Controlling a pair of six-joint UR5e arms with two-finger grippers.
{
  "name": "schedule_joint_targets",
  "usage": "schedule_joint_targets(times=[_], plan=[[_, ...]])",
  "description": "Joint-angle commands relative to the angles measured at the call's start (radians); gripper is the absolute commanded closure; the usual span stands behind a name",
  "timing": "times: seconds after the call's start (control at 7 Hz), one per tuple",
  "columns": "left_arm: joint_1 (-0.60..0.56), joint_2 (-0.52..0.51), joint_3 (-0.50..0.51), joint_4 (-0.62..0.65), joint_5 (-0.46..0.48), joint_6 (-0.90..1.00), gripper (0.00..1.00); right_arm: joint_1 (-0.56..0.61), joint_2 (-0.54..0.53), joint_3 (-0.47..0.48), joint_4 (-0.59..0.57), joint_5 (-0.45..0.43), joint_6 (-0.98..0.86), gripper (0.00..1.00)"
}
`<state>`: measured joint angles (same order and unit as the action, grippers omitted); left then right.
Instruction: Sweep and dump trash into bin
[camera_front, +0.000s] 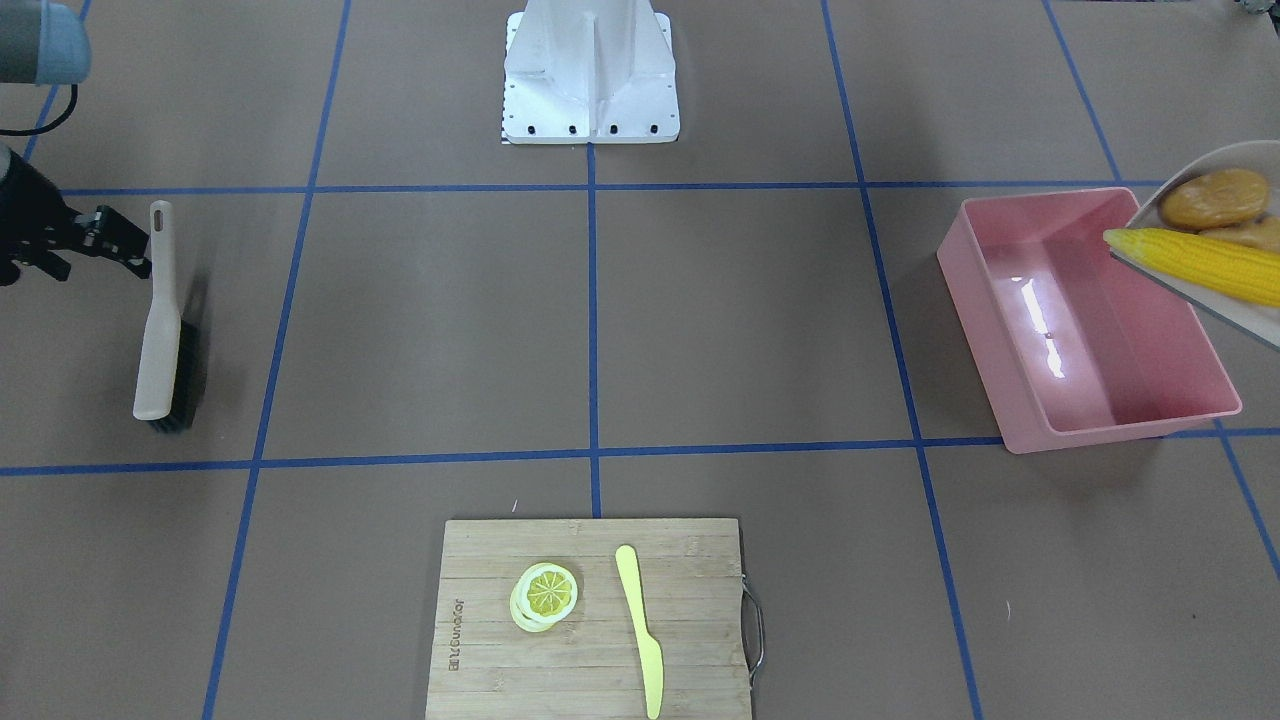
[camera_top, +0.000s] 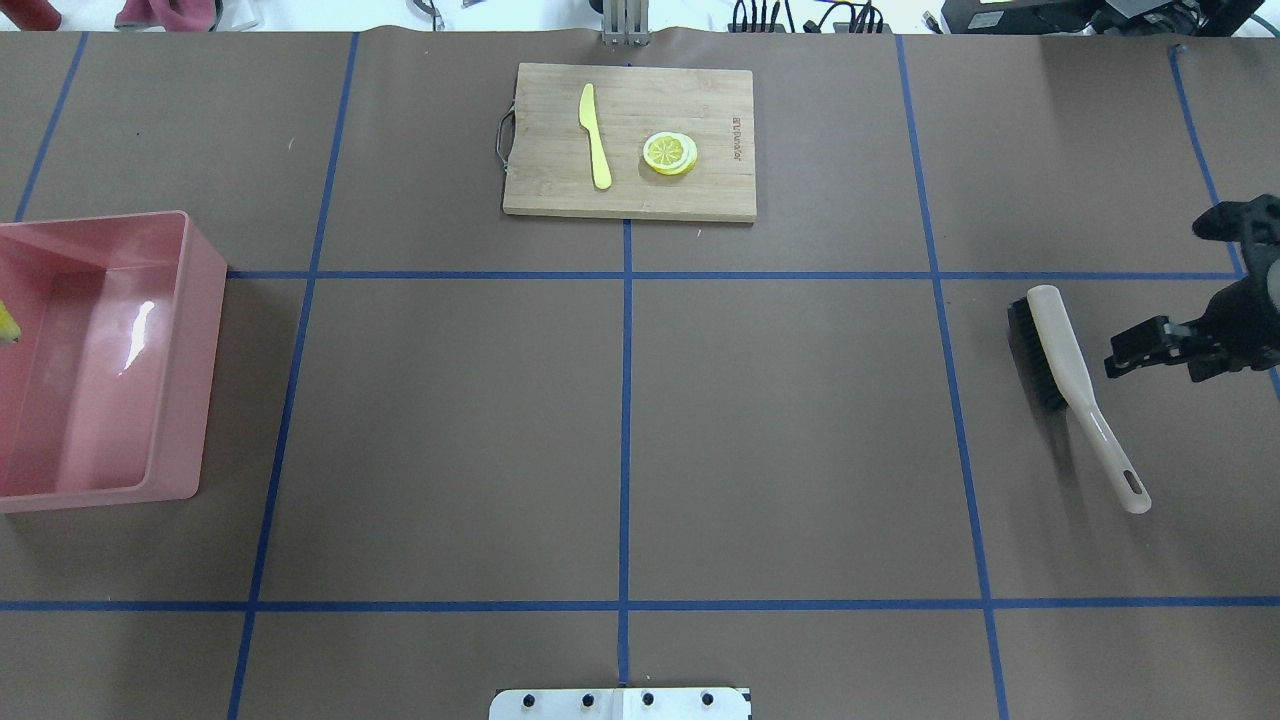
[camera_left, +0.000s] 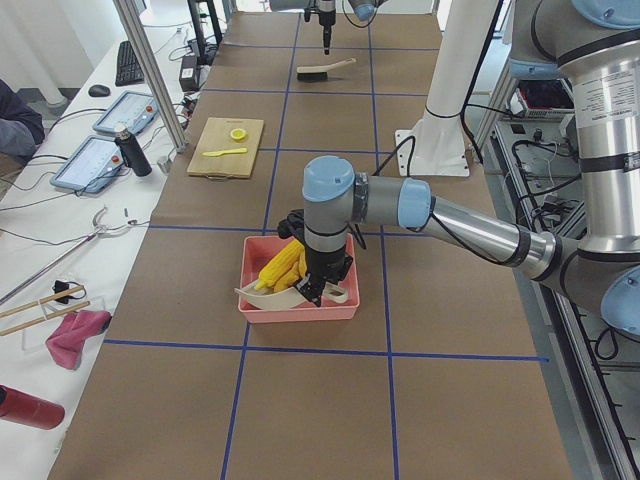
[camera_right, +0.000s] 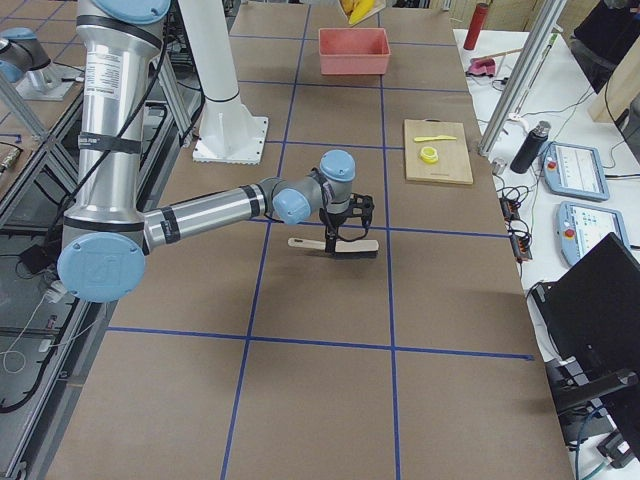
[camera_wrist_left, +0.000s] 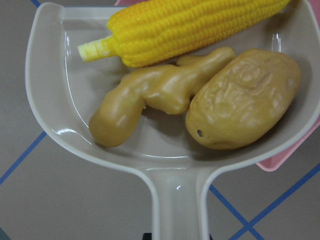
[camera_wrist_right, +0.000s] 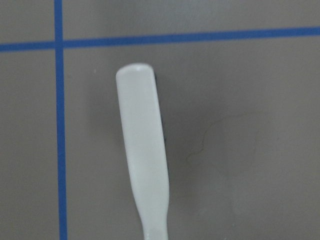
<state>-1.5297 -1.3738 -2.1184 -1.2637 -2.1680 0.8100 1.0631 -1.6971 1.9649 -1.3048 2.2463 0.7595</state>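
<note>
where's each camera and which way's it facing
Front-facing: across table, facing robot base; right gripper shows.
Overhead: behind robot, looking forward; right gripper, brush.
Exterior left: left end; left arm over bin.
Exterior right: right end; right arm near.
Left wrist: down into dustpan.
Right wrist: down onto brush; no fingers shown.
Side views share the bin.
</note>
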Motion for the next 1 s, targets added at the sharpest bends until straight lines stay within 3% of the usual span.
schedule_joint_targets(times=[0.0,0.29,0.71,0.86], plan=[[0.066,-0.028,-0.005,0.056,0.059,0.044,1.00,0.185,-0.012,0.023,-0.033,-0.007,-0.215,0.00],[0.068,-0.028,-0.024,0.148,0.095,0.185,1.00,0.344,0.013,-0.001,-0.224,-0.019,-0.591,0.00],[0.066,-0.030,-0.060,0.132,0.083,0.210,1.00,0.428,0.014,-0.078,-0.275,0.031,-0.612,0.00],[0.066,-0.048,-0.066,0.048,0.054,0.209,1.00,0.439,0.016,-0.115,-0.272,0.082,-0.599,0.00]])
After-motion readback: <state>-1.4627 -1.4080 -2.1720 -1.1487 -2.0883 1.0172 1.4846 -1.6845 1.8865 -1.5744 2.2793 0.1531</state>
